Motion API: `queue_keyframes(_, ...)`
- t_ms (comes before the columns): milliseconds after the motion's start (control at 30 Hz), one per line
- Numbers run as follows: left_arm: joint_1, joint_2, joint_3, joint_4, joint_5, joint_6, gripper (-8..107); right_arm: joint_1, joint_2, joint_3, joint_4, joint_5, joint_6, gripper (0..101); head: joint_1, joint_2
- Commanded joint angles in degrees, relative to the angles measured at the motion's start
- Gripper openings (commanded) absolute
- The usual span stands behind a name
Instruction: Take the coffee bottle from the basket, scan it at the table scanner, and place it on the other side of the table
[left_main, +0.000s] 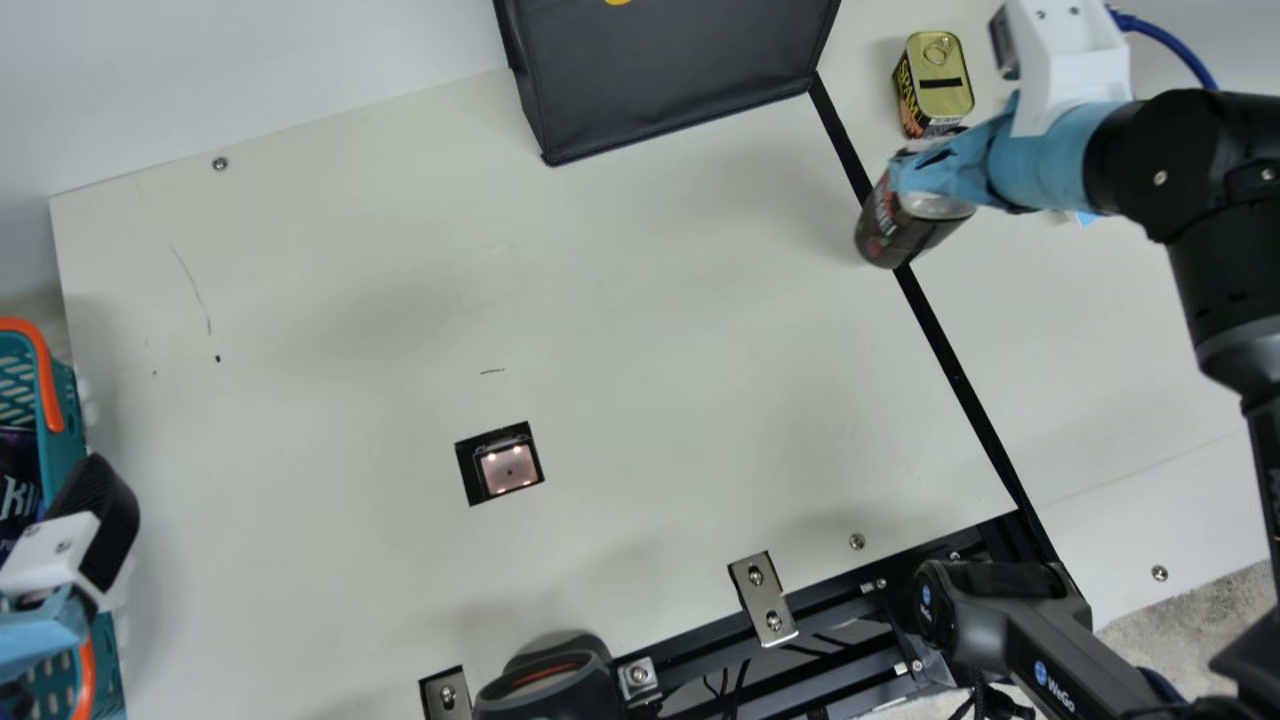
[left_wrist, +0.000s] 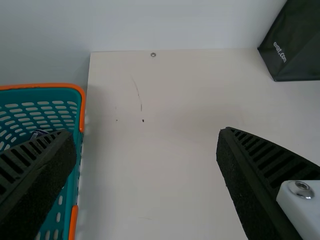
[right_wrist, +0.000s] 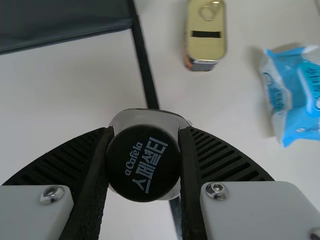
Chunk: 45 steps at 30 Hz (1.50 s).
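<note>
While gripped, one bottle (left_main: 888, 222) — one tin (left_main: 942, 92), one packet (right_wrist: 292, 95)

The basket (left_main: 66, 400) lies at the desk's (left_main: 340, 300) left edge, the scanner (left_main: 508, 468) within it, a bag (left_main: 670, 80) behind; a tin (left_main: 943, 90) and packet (right_wrist: 295, 95) lie right.

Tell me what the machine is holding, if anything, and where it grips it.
The right pincer holds the coffee bottle at its capped top end; the left pincer stands open, empty.
</note>
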Motion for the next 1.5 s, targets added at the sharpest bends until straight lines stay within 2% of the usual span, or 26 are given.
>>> queue_keyframes(0, 0.0, 0.0, 0.0, 0.0, 0.0, 0.0, 90, -4.79, 1.26, -0.39, 0.92, -0.41, -2.14, 0, -1.57, -0.13)
queue_keyframes(333, 0.0, 0.0, 0.0, 0.0, 0.0, 0.0, 90, -11.25, 7.07, -2.87, 2.86, -3.43, -5.89, 0, -1.57, -0.13)
queue_keyframes(633, 0.0, 0.0, 0.0, 0.0, 0.0, 0.0, 90, -12.85, 11.29, -4.93, 3.21, -6.28, -5.77, 0, -1.57, -0.13)
queue_keyframes(900, 0.0, 0.0, 0.0, 0.0, 0.0, 0.0, 90, -12.92, 13.85, -5.22, 2.56, -8.18, -4.16, 0, -1.57, -0.13)
queue_keyframes(1467, 0.0, 0.0, 0.0, 0.0, 0.0, 0.0, 90, -12.34, 15.24, -5.86, 2.08, -8.6, -1.96, 57, -1.57, -0.13)
